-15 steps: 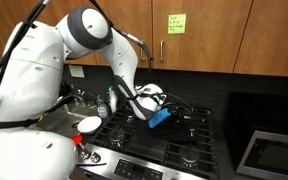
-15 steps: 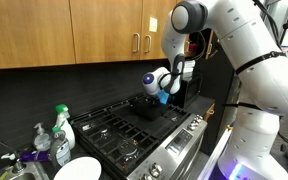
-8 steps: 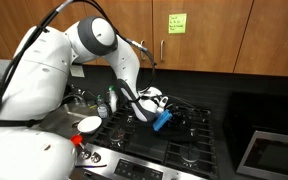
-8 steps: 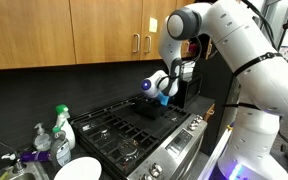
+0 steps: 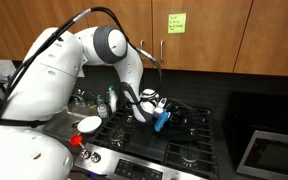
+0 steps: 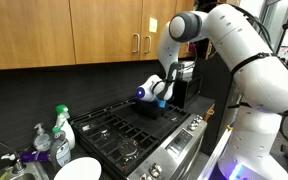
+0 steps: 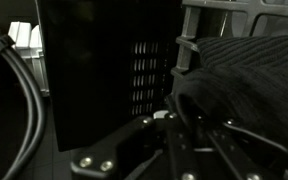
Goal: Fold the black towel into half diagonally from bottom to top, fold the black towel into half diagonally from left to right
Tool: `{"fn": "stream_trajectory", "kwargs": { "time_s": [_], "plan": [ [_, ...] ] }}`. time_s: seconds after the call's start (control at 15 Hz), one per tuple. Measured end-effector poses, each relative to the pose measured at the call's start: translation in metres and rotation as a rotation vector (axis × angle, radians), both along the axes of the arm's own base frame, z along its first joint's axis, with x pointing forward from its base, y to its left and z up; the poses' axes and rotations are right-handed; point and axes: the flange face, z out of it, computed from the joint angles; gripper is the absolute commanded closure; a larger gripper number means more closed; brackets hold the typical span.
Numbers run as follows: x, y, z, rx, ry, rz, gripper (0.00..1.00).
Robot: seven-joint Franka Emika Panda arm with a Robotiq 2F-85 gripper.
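The black towel [image 7: 246, 72] is a dark ribbed cloth that lies bunched on the gas stove grates [image 7: 234, 15]. It fills the right of the wrist view and shows as a dark patch in an exterior view [image 6: 150, 109]. My gripper [image 7: 184, 122], with a blue part at its mount, hangs low over the stove in both exterior views [image 5: 156, 120] [image 6: 154, 93]. Its jaws meet at the middle and pinch a raised edge of the towel. The towel is hard to make out under the arm in the exterior view taken from the sink side.
A black upright box [image 6: 181, 88] with a perforated side [image 7: 109, 70] stands on the counter beside the gripper. Soap bottles [image 6: 61, 125] and a white bowl [image 5: 89, 124] stand by the sink. Wooden cabinets [image 5: 204, 30] hang above.
The gripper has moved a little across the stove, staying low at the towel. The arm's elbow has swung over with it.
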Motion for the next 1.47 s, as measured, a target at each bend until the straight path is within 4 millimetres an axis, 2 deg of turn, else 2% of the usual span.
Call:
{"fn": "stream_trajectory", "kwargs": {
  "time_s": [0.27, 0.4, 0.47, 0.6, 0.8, 1.0, 1.47],
  "plan": [
    [0.000, 0.002, -0.004, 0.012, -0.001, -0.010, 0.69],
    [0.000, 0.001, -0.003, 0.012, -0.001, -0.012, 0.68],
    [0.000, 0.001, -0.003, 0.012, -0.002, -0.012, 0.43],
    [0.000, 0.002, -0.004, 0.014, -0.002, -0.012, 0.38],
    [0.000, 0.014, -0.007, 0.084, -0.005, 0.011, 0.20],
    [-0.003, 0.027, -0.002, 0.172, -0.007, 0.078, 0.01],
    [-0.023, 0.047, 0.019, 0.251, -0.020, 0.230, 0.00]
  ]
}}
